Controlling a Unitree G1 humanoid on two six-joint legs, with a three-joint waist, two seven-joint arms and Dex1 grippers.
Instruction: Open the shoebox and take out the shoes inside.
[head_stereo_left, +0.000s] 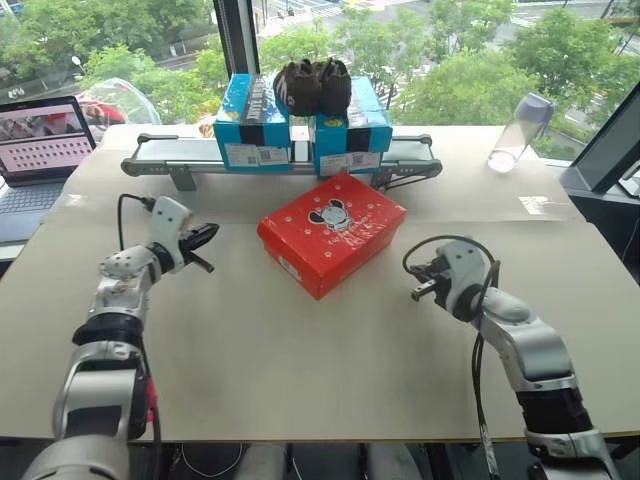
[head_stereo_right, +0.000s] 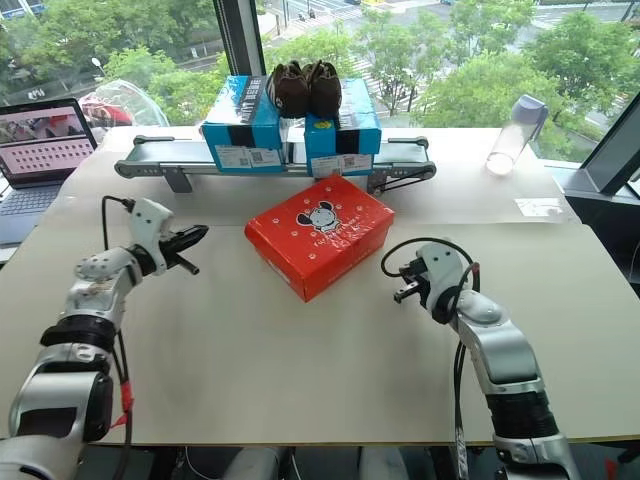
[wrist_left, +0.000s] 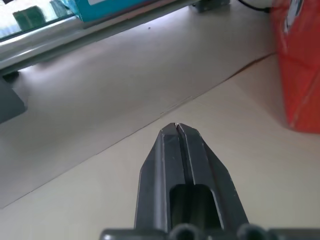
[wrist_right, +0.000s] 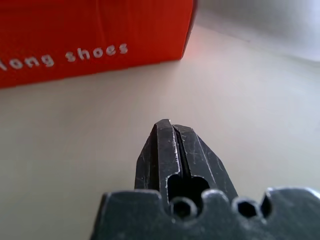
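The red shoebox (head_stereo_left: 332, 233) lies in the middle of the table with its lid down, a cartoon mouse printed on top; the shoes are hidden inside it. My left gripper (head_stereo_left: 208, 236) hovers to the box's left, shut and empty, pointing toward it with a gap between. In the left wrist view the fingers (wrist_left: 179, 131) press together, the box's red side (wrist_left: 300, 65) beyond them. My right gripper (head_stereo_left: 418, 291) sits to the box's right front, shut on nothing. The right wrist view has its closed fingers (wrist_right: 167, 125) short of the box wall (wrist_right: 95, 35).
A small conveyor (head_stereo_left: 170, 155) runs across the back of the table, carrying two blue boxes (head_stereo_left: 252, 122) with dark brown fuzzy shoes (head_stereo_left: 312, 85) on top. A laptop (head_stereo_left: 40, 150) stands at the far left, a clear bottle (head_stereo_left: 520, 132) at the back right.
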